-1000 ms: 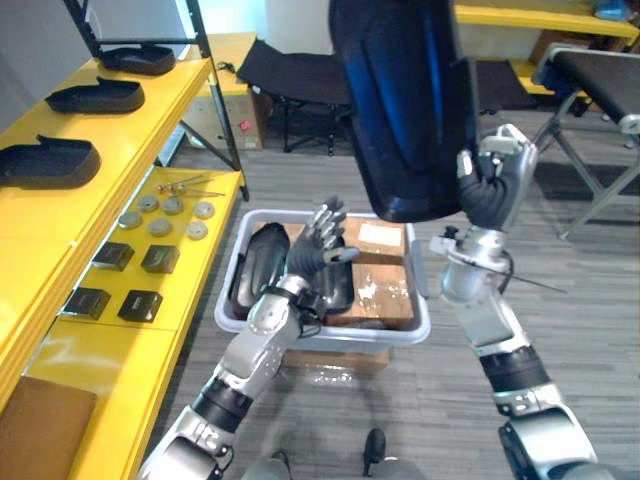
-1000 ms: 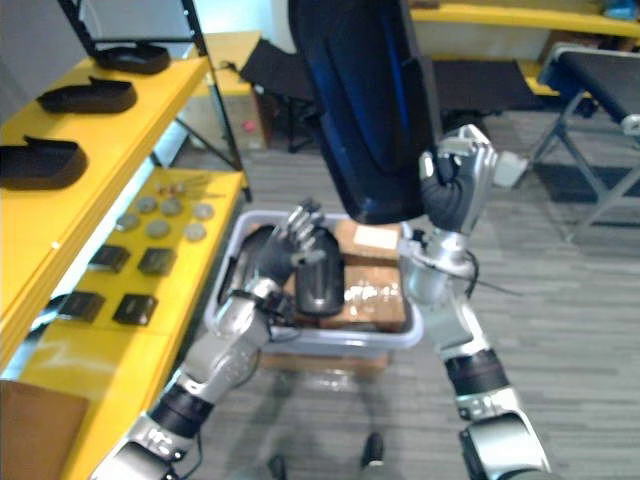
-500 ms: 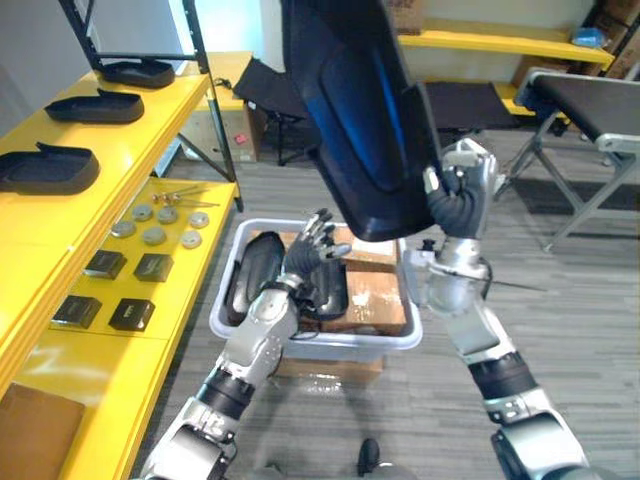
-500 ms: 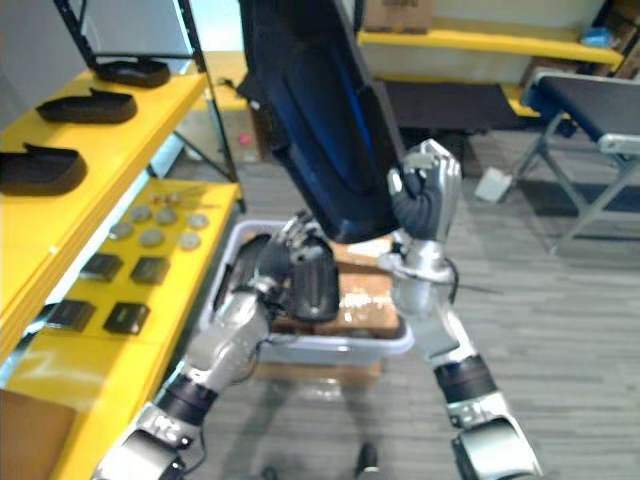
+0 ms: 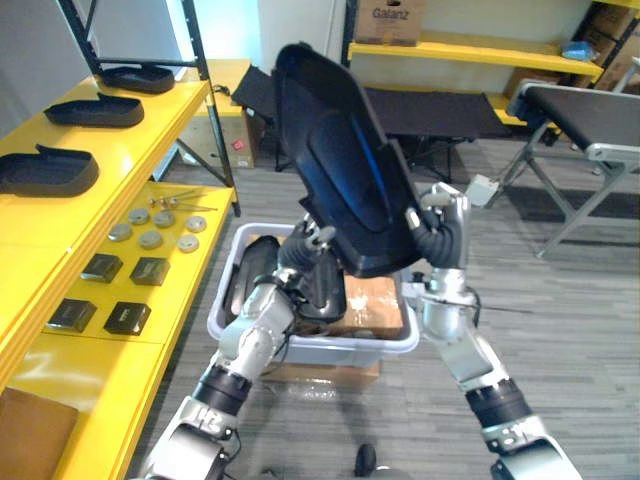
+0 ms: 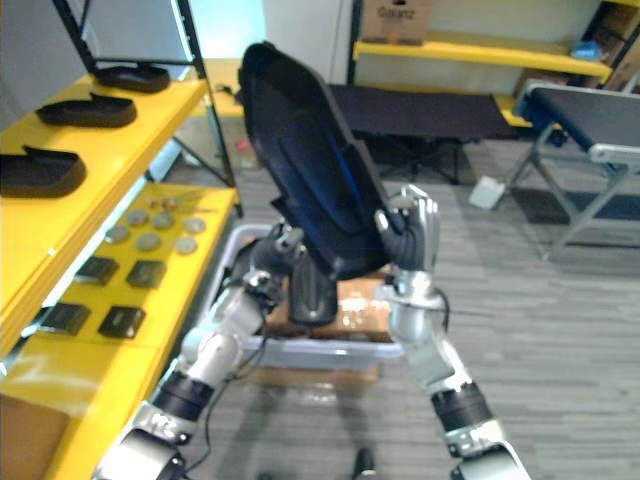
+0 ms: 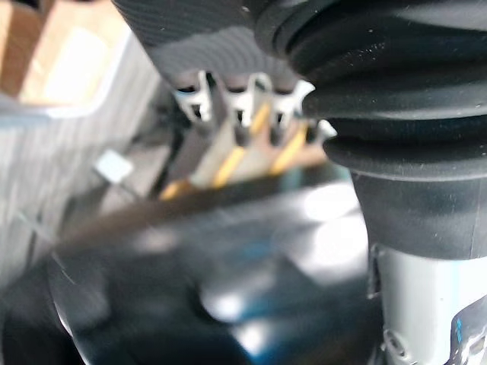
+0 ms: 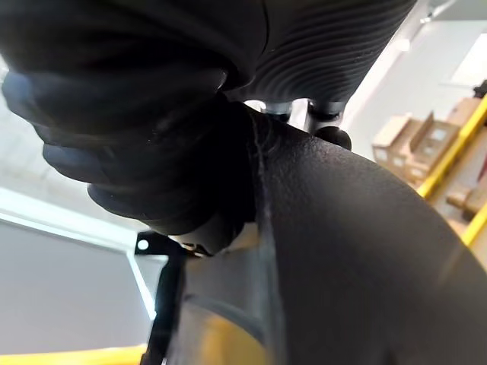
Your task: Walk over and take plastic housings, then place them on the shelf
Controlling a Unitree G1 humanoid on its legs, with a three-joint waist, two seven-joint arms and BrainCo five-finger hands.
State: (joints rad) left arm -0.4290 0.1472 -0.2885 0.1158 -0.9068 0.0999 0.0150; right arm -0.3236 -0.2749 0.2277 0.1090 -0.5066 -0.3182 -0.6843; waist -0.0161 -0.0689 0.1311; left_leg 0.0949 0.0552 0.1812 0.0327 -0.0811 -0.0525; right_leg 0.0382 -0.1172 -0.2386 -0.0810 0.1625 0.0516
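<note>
The right hand [image 5: 440, 235] held a large black plastic housing [image 5: 345, 180] up over the grey plastic bin [image 5: 330, 345], its fingers curled round the housing's lower right edge and the thumb closed against it. The housing stood tilted, its top leaning toward the yellow shelf [image 5: 130, 150] on the robot's left. The left hand [image 5: 312, 248] was raised beneath the housing's lower edge, just above the bin, its fingers spread open.

The bin sat on a cardboard box [image 5: 320, 372] on the grey plank floor [image 5: 560, 320]. A second housing [image 5: 250, 275] lay along the bin's left wall, with brown cardboard pieces [image 5: 372, 300] toward its right side.

Three more housings lay in a row on the shelf's upper tier: a near one [image 5: 45, 170], a middle one [image 5: 95, 110] and a far one [image 5: 140, 75], well apart from each other. On the lower tier [image 5: 190, 290], round grey discs [image 5: 150, 238] were grouped near the far end and small black boxes [image 5: 125, 315] nearer the robot.

Across the room stood a black folding cot [image 5: 430, 110], a yellow rack [image 5: 470, 50] carrying a cardboard carton [image 5: 385, 20], and a metal-framed bench [image 5: 580, 110] at the right.
</note>
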